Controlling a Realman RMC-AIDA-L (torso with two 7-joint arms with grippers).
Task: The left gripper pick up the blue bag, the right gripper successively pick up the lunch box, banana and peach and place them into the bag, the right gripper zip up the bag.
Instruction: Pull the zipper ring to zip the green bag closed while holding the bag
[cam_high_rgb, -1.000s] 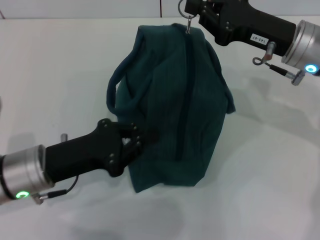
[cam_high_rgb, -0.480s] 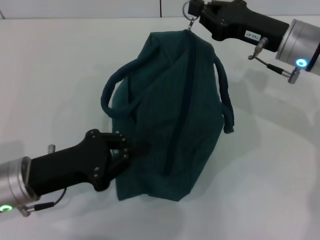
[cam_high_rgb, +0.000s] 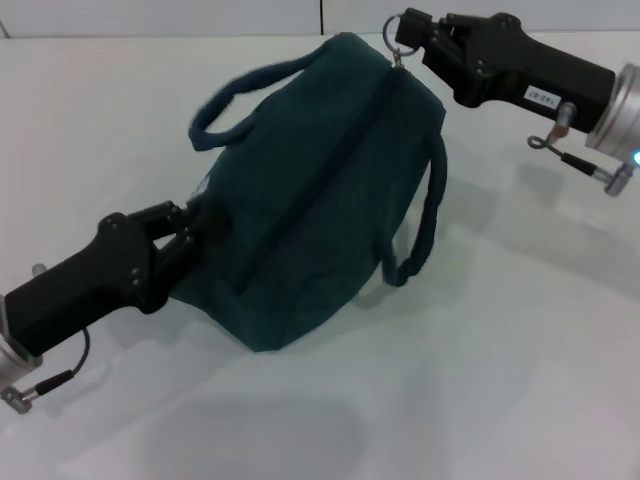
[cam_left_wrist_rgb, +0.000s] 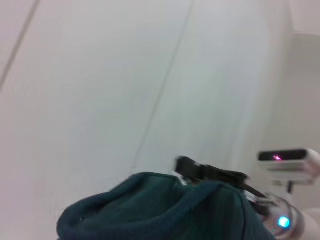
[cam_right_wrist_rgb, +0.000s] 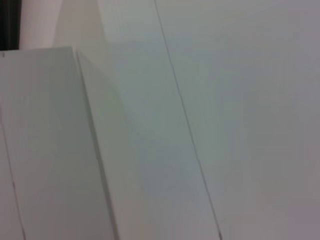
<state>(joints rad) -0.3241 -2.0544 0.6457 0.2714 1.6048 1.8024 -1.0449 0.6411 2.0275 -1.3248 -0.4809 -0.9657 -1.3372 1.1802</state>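
we see the blue bag (cam_high_rgb: 320, 190) lying stretched across the white table (cam_high_rgb: 520, 350), running from the near left to the far right, its dark zip line closed along the top. one padded handle (cam_high_rgb: 240, 90) arches off its far-left side and the other handle (cam_high_rgb: 420, 230) hangs down on the right side.

our left gripper (cam_high_rgb: 185, 230) sits at the bag's near-left end, its fingers pinched together on the fabric there, so the bag extends away from it toward the far right. our right gripper (cam_high_rgb: 410, 30) is at the opposite, far-right end, just above the bag's corner, closed on the ring zip pull (cam_high_rgb: 398, 40), which dangles between it and the fabric.

in the left wrist view we look over a dark green fold of the bag (cam_left_wrist_rgb: 160, 210) toward the right gripper (cam_left_wrist_rgb: 187, 165) beyond it. the right wrist view shows only pale wall panels.
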